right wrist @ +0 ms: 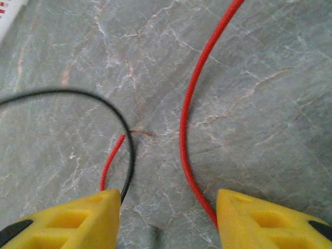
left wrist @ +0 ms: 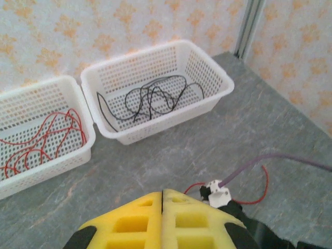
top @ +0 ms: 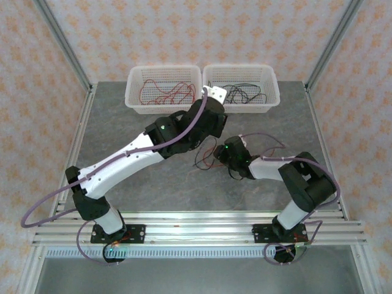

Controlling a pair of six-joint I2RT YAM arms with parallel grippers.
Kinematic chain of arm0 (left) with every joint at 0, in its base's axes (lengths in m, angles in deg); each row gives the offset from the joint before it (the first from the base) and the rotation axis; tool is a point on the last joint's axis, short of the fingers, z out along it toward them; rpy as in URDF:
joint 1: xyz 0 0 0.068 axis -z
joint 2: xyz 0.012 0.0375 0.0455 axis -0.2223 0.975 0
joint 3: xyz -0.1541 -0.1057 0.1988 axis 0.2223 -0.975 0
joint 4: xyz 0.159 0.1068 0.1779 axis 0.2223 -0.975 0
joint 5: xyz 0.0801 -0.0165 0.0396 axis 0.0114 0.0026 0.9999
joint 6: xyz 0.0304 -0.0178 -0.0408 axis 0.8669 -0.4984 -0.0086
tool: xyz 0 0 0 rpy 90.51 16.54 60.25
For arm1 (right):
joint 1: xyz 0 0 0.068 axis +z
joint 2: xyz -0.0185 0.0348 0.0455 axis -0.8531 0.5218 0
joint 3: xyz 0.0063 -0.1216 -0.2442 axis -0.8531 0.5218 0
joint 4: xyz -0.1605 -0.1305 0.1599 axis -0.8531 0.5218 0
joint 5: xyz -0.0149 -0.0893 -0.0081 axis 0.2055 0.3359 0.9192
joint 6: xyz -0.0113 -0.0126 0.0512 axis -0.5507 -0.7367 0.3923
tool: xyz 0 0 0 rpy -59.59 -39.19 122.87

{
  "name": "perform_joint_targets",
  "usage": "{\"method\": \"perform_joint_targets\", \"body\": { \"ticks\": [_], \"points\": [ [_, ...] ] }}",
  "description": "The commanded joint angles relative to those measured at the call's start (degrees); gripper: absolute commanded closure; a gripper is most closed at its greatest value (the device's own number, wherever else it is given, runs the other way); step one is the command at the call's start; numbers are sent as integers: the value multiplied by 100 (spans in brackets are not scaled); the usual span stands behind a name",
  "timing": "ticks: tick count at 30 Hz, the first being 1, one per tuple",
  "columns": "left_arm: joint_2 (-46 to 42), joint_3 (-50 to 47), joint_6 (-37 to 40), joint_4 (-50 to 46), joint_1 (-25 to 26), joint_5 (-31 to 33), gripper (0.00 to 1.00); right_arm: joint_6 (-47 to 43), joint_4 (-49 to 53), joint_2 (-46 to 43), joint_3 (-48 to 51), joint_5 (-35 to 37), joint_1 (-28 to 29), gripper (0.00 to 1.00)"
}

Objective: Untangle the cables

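Left fingers (left wrist: 137,220) pressed together above the tabletop (left wrist: 171,155) | right fingers (right wrist: 78,220) spread wide over a red cable (right wrist: 182,129) and a black cable (right wrist: 130,150) lying loose

The black cable (right wrist: 127,150) goes out of sight behind the right end effector (right wrist: 168,218). The red cable (right wrist: 182,129) is cut off above it.

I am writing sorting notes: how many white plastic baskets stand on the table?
2. Both stand side by side at the far edge: the left basket holds red cables, the right basket holds black cables. Nothing suggests a hidden third.
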Motion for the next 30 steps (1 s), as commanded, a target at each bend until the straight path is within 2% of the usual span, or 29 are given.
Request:
{"method": "perform_joint_targets", "body": {
  "ticks": [1,4,6,9,15,17,24,30],
  "points": [
    [114,306,173,65,15,200,100,162,-284,176,289,-267,140,49],
    [251,297,106,-162,9,348,98,130,-185,-43,407,-180,141,49],
    [279,75,-16,-267,-12,408,84,55,-14,-250,419,-81,140,49],
    [190,-636,-305,-220,-156,269,71,-108,425,-694,371,169,131,49],
    [-250,-2735,-982,706,-862,-823,47,-486,1416,-1773,240,528,4,47],
    [-276,-3229,-1132,1041,-972,-1159,42,-625,1744,-2082,171,614,-42,46],
    [161,-3975,-1778,1700,-1024,-2109,40,-965,2455,-2849,24,647,-193,46],
    [-14,-4757,-2728,2408,-1015,-2475,39,-1099,2640,-3072,32,634,-238,45]
  ]
}}
